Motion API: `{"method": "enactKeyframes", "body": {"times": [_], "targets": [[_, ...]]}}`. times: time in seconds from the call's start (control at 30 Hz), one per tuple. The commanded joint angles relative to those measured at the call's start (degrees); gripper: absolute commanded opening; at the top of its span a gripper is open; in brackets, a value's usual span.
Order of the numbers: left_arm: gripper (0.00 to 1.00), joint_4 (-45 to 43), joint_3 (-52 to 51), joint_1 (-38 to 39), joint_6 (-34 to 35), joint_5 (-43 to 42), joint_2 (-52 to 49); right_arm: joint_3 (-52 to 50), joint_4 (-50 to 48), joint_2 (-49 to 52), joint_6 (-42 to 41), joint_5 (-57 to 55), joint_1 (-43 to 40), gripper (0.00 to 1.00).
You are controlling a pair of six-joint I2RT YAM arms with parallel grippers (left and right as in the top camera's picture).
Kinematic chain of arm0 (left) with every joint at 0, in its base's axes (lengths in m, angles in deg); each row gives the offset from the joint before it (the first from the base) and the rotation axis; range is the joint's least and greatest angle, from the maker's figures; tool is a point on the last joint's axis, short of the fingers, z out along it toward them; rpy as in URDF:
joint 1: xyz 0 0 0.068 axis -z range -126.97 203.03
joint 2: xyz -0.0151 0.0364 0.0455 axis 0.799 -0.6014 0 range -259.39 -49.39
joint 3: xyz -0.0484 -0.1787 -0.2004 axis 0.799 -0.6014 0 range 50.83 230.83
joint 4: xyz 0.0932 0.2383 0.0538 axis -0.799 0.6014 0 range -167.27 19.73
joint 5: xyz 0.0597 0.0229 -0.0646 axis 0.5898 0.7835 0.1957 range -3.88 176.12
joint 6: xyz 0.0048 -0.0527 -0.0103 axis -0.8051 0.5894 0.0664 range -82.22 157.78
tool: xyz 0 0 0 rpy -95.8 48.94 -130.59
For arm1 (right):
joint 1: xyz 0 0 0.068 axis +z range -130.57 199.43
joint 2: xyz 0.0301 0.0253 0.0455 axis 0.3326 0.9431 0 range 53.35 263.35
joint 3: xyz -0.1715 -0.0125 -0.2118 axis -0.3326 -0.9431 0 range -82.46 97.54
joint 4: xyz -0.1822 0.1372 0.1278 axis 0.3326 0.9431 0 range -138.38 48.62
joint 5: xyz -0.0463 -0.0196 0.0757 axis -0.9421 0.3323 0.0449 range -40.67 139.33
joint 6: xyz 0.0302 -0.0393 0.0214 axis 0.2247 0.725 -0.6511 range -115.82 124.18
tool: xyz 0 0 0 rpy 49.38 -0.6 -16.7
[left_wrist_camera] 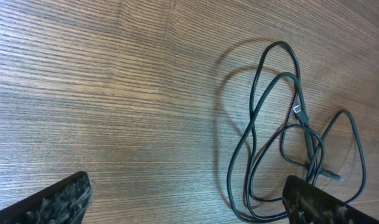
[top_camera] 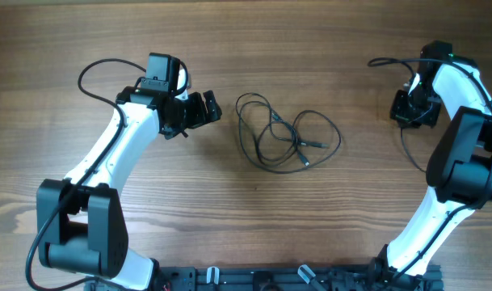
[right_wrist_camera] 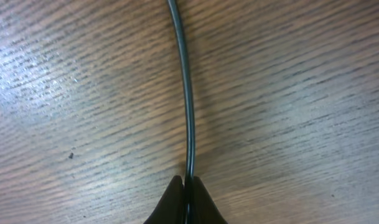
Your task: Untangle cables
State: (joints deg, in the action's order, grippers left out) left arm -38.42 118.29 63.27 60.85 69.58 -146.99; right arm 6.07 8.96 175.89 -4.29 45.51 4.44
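Note:
A loose tangle of thin black cables (top_camera: 282, 133) lies on the wooden table at the centre, with small plug tips near its right side. In the left wrist view the bundle (left_wrist_camera: 289, 124) lies ahead and to the right. My left gripper (top_camera: 209, 109) is open and empty just left of the bundle, and its right finger overlaps the nearest loops in the left wrist view (left_wrist_camera: 189, 199). My right gripper (top_camera: 409, 109) is at the far right, shut on a single thin black cable (right_wrist_camera: 188, 93) that runs straight out from between its fingertips (right_wrist_camera: 188, 186).
The table (top_camera: 326, 226) is wood-grained. Thicker black cables (top_camera: 88, 73) (top_camera: 387, 61) attached to the arms loop near the left arm and above the right arm. The arm bases stand at the front edge.

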Motion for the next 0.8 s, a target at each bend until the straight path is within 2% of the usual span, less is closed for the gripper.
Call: {"method": "enactKeyframes", "body": {"times": [0.0,0.07,0.17,0.23,0.33,0.5,0.57,0.67,0.73,0.77], "targets": [[1.00,0.0,0.0,-0.1,0.3,0.1,-0.3,1.7,-0.4,-2.0,-11.5,6.4,-0.4,0.04],[1.00,0.0,0.0,-0.1,0.3,0.1,-0.3,1.9,-2.5,-6.4,-19.2,8.8,-1.0,0.04],[1.00,0.0,0.0,-0.1,0.3,0.1,-0.3,1.9,-9.8,-15.2,-25.4,11.4,-2.3,0.04],[1.00,0.0,0.0,-0.1,0.3,0.1,-0.3,1.9,-15.6,-20.9,-32.9,6.5,-3.6,0.04],[1.00,0.0,0.0,-0.1,0.3,0.1,-0.3,1.9,-21.0,-24.0,-48.1,-9.1,-6.1,0.04],[1.00,0.0,0.0,-0.1,0.3,0.1,-0.3,0.5,-20.4,-21.6,-63.7,-23.0,-12.7,0.04],[1.00,0.0,0.0,-0.1,0.3,0.1,-0.3,0.4,-18.6,-20.8,-67.2,-24.6,-15.1,0.04],[1.00,0.0,0.0,-0.1,0.3,0.1,-0.3,0.2,-11.1,-20.7,-80.7,-26.4,-20.4,0.04],[1.00,0.0,0.0,-0.1,0.3,0.1,-0.3,0.2,-9.1,-20.6,-83.0,-23.9,-23.6,0.05],[1.00,0.0,0.0,-0.1,0.3,0.1,-0.3,-0.1,-8.6,-20.6,-82.5,-22.3,-24.7,0.11]]}}
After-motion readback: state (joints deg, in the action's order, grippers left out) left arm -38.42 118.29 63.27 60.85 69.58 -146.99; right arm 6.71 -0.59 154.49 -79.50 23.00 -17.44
